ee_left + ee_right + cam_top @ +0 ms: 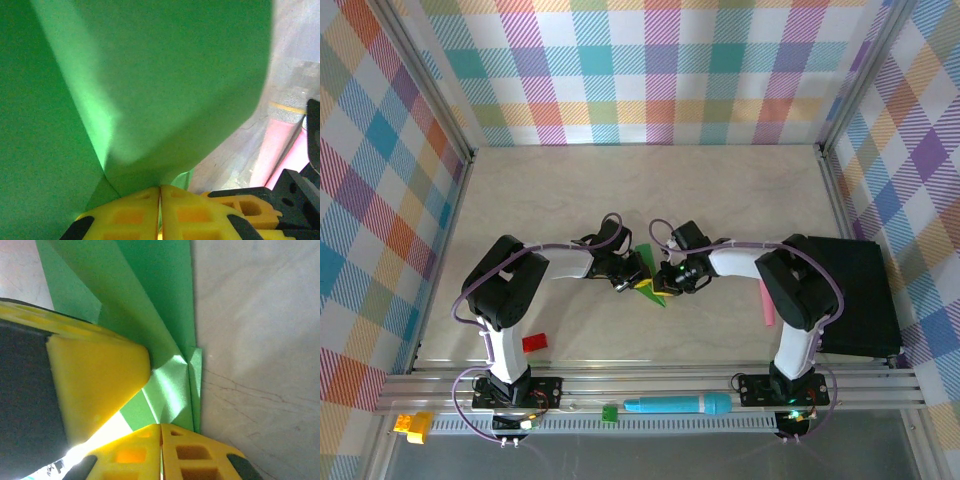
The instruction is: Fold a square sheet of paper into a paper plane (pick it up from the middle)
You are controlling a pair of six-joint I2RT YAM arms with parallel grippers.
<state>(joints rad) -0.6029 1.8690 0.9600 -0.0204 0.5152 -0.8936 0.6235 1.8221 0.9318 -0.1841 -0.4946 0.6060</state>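
The square sheet of paper [646, 256] is bright green and folded into a narrow, layered shape with creases. It lies on the middle of the table between both arms. My left gripper [640, 281] is shut on it. In the left wrist view the paper [150, 75] spreads out from the closed yellow fingertips [130, 215] of that gripper [160, 188]. My right gripper [663, 287] is shut on the paper's lower edge. In the right wrist view its jaws [161, 425] pinch the folded layers [150, 300], and the left gripper's yellow finger [95, 375] presses the paper close beside them.
A red block [534, 343] lies near the left arm's base. A pink stick [767, 302] and a black box [855, 295] sit on the right. On the front rail lie a teal marker [678, 405], a small green block [609, 412] and a yellow block [412, 427].
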